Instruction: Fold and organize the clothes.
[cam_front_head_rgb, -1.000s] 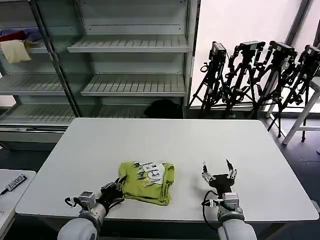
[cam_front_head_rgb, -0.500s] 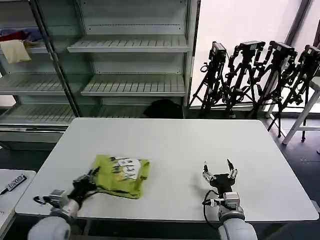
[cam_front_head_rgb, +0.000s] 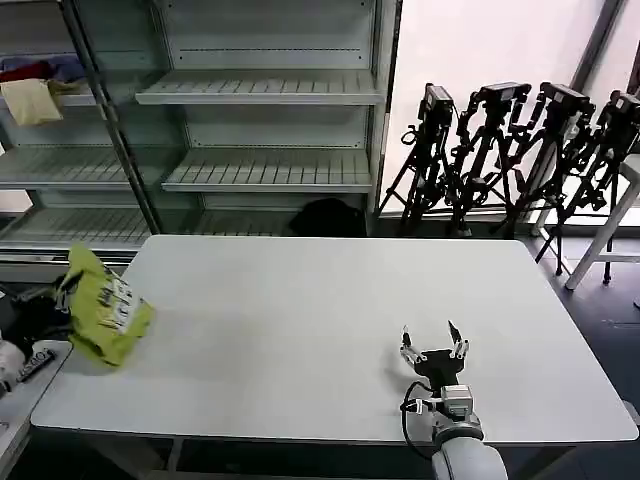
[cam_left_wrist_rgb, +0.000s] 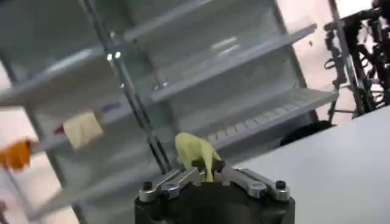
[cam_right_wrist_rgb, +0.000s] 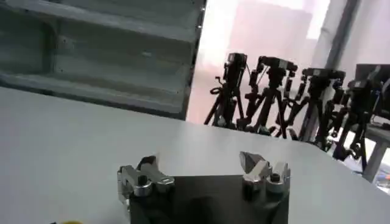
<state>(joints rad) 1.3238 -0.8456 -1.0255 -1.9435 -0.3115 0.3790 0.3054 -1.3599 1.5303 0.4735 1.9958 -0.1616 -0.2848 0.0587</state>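
The clothes are one lime yellow-green shirt (cam_front_head_rgb: 103, 315), folded into a bundle with its white print outward. It hangs in the air just past the left edge of the white table (cam_front_head_rgb: 330, 300). My left gripper (cam_front_head_rgb: 60, 300) is shut on the bundle's side. In the left wrist view a tuft of the shirt (cam_left_wrist_rgb: 196, 152) sticks up from the closed left gripper (cam_left_wrist_rgb: 207, 172). My right gripper (cam_front_head_rgb: 432, 342) rests open above the table's front right part, nothing between its fingers, and the right wrist view shows the right gripper (cam_right_wrist_rgb: 201, 165) spread wide over bare tabletop.
Metal shelving (cam_front_head_rgb: 260, 95) stands behind the table, with a cream cloth (cam_front_head_rgb: 30, 100) and a red cloth (cam_front_head_rgb: 25, 72) on an upper left shelf. Black tripods (cam_front_head_rgb: 510, 150) crowd the back right. A low side surface (cam_front_head_rgb: 25, 375) sits beyond the table's left front corner.
The left gripper has carried the folded shirt leftward from the table's front middle, lifting it off the table past the left edge. The right gripper has stayed put.
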